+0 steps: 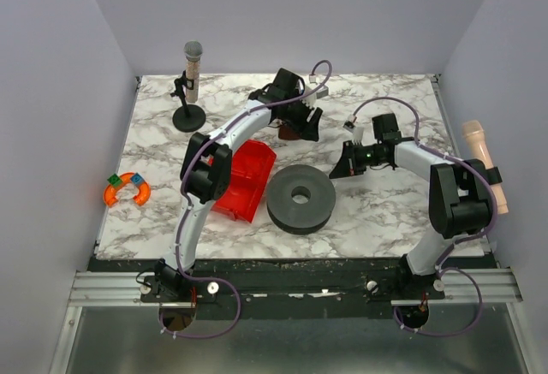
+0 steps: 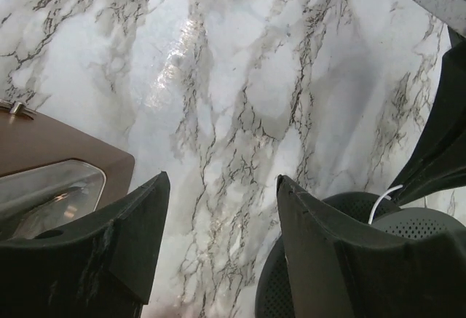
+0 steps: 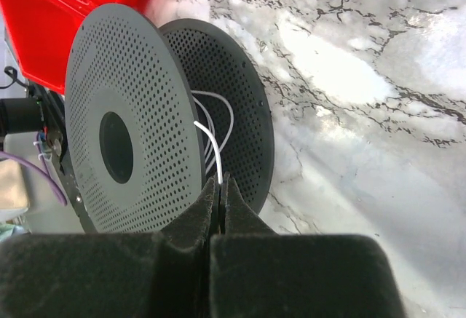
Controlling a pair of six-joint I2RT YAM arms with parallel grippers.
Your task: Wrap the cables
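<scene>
A black perforated spool (image 1: 300, 198) lies flat on the marble table (image 1: 377, 220) in the middle. In the right wrist view the spool (image 3: 124, 129) shows white cable (image 3: 212, 147) wound between its two discs. My right gripper (image 3: 220, 181) is shut on the end of that thin white cable, close to the spool's rim; in the top view it (image 1: 342, 169) is just right of the spool. My left gripper (image 2: 218, 194) is open and empty over bare marble, beyond the spool (image 2: 342, 209), whose edge and a bit of white cable (image 2: 384, 196) show at right; in the top view it (image 1: 300, 126) is behind the spool.
A red plastic bin (image 1: 247, 177) lies left of the spool. A brown object (image 2: 51, 143) is beside the left gripper. A microphone on a black stand (image 1: 190, 92) is at the back left, an orange curved toy (image 1: 127, 189) at left, a cream cylinder (image 1: 484, 164) at right.
</scene>
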